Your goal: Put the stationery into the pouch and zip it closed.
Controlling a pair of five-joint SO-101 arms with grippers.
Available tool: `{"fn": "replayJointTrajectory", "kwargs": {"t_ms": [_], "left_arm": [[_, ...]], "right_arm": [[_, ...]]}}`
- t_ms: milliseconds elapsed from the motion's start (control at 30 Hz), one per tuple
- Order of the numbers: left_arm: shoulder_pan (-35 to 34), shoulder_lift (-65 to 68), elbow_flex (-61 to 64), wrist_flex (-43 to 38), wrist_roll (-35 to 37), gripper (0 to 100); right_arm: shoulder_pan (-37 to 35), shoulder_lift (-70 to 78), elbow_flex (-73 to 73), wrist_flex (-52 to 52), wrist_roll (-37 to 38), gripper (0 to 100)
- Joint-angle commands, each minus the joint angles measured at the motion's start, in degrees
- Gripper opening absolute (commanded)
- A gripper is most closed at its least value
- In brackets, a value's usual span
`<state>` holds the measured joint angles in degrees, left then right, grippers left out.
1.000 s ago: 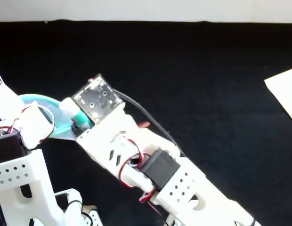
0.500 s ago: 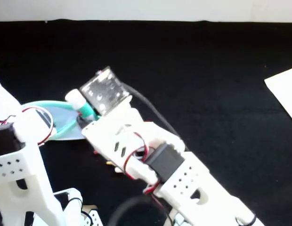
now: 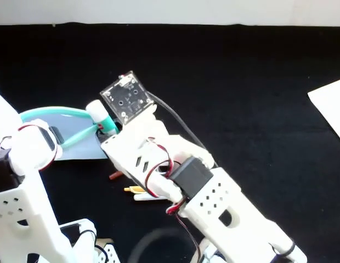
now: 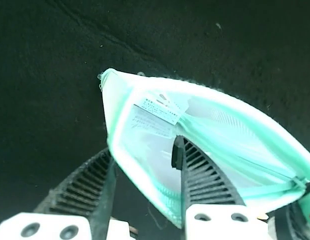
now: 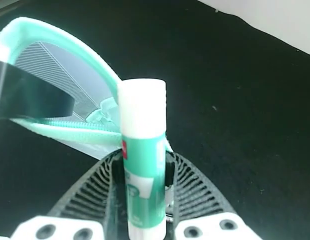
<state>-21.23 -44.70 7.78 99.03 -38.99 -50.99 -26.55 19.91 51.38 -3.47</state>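
The pouch [image 3: 82, 147] is at nine o'clock of the table [image 3: 241, 82], lip [image 4: 140, 172] between the left gripper's open fingers. The right gripper [image 5: 142, 160] clamps the glue stick [image 5: 142, 125] at its three o'clock end; likely fault: cap [image 5: 142, 97] catches the zip [image 5: 70, 125], pulling the lip free

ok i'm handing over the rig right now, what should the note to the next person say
Left hand: open around the edge of the teal pouch.
Right hand: shut on the glue stick, cap end at the pouch's mouth, which looks open.
Done: nothing visibly inside yet.
Left: glue stick in, then the loose stationery on the table under the right arm, then zip closed.
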Motion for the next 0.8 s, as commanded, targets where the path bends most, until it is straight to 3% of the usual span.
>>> {"fn": "replayJointTrajectory", "kwargs": {"t_ms": [0,267,633,767], "left_arm": [[-0.92,-0.84,-2.42,0.35,-3.43,16],[-7.16,-0.75,-8.92,0.26,-9.49,16],[-7.6,-0.31,-9.98,0.26,-9.67,16],[-7.69,-0.31,-8.22,0.26,-9.32,21]], "right_arm": [[-1.45,1.36,-0.57,-0.48,0.35,0.7],[-2.33,1.36,-1.27,-2.51,-1.76,0.7],[-7.52,1.45,-1.27,-2.59,-2.11,0.7],[-7.87,1.45,-1.27,-2.59,-2.11,0.7]]}}
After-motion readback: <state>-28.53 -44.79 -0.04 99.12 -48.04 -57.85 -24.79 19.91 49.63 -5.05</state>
